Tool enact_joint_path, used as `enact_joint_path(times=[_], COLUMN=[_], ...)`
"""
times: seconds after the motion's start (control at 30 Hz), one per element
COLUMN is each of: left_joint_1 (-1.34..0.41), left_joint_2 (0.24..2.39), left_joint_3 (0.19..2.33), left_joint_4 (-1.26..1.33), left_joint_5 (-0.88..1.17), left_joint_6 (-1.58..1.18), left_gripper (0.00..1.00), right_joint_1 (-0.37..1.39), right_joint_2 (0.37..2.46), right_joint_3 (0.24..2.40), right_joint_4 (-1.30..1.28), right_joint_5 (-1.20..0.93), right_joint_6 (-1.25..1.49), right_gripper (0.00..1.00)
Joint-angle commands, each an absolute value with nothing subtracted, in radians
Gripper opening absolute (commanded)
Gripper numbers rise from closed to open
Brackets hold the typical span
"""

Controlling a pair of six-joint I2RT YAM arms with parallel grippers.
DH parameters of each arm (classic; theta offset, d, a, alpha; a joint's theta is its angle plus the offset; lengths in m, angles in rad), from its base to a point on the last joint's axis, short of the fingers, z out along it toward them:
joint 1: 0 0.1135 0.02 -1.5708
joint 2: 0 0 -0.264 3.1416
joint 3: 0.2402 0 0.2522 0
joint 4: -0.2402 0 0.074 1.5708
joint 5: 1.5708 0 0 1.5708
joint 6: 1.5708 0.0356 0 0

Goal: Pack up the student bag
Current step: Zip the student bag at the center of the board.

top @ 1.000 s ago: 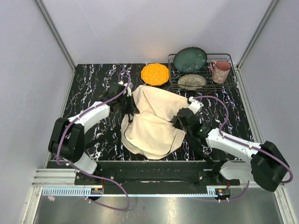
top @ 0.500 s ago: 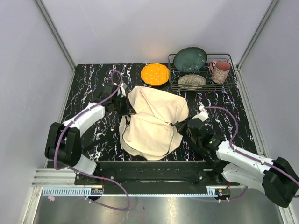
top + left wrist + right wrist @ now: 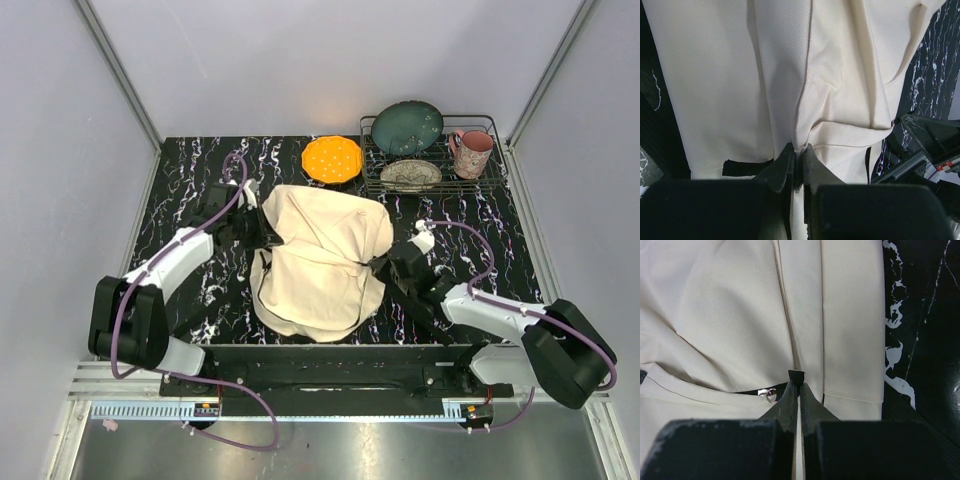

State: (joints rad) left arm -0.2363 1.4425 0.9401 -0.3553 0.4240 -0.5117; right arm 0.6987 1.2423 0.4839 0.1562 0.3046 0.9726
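At the left of the black marble-patterned table (image 3: 190,180): left gripper (image 3: 262,228), jaws pinched shut on a fold of cream fabric at the left edge of the student bag (image 3: 320,262).

Centre: student bag, laid flat and crumpled on the table between the two arms. Its mouth is not seen from above, and whether it is zipped cannot be told.

At the bag's right edge: right gripper (image 3: 385,266), jaws closed on a small black tab beside a metal ring (image 3: 771,396).

Step in hand, as judged: the bag is held by both sides, to be spread or turned until its mouth can be reached. Both pinches should be kept firm and the pull made evenly outward. Thin cloth may slip from narrow jaws, and a one-sided tug would only drag the bag.

Behind the bag: orange plate (image 3: 332,159), close to its far edge and the likeliest thing to be knocked.

Far right: wire rack (image 3: 470,181), close behind the bag's far right corner, holding a teal plate (image 3: 407,127), a patterned dish (image 3: 411,175) and a pink mug (image 3: 471,152).

No items for packing are seen.
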Motion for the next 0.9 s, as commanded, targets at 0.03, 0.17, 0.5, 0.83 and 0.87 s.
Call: enact_joint_path(times=[0.03, 0.17, 0.5, 0.83, 0.87], left_joint_1=[-0.170, -0.091, -0.023, -0.175, -0.184], left_joint_2=[1.348, 1.364, 1.353, 1.353, 1.350], left_joint_3=[0.945, 0.920, 0.864, 0.850, 0.857], left_joint_4=[-0.334, -0.289, -0.267, -0.319, -0.325], left_joint_5=[0.357, 0.469, 0.628, 0.572, 0.560], left_joint_6=[-0.457, -0.512, -0.511, -0.466, -0.460], left_gripper=[0.00, 0.00, 0.00, 0.25, 0.29], right_joint_1=[0.663, 0.655, 0.653, 0.652, 0.649], right_joint_2=[1.282, 1.385, 1.428, 1.224, 1.206], right_joint_3=[0.479, 0.495, 0.494, 0.557, 0.561], right_joint_4=[0.026, 0.029, 0.138, 0.094, 0.072], right_joint_5=[0.460, 0.476, 0.356, 0.230, 0.235], right_joint_6=[0.916, 0.937, 0.914, 0.841, 0.839], right_gripper=[0.00, 0.00, 0.01, 0.46, 0.55])
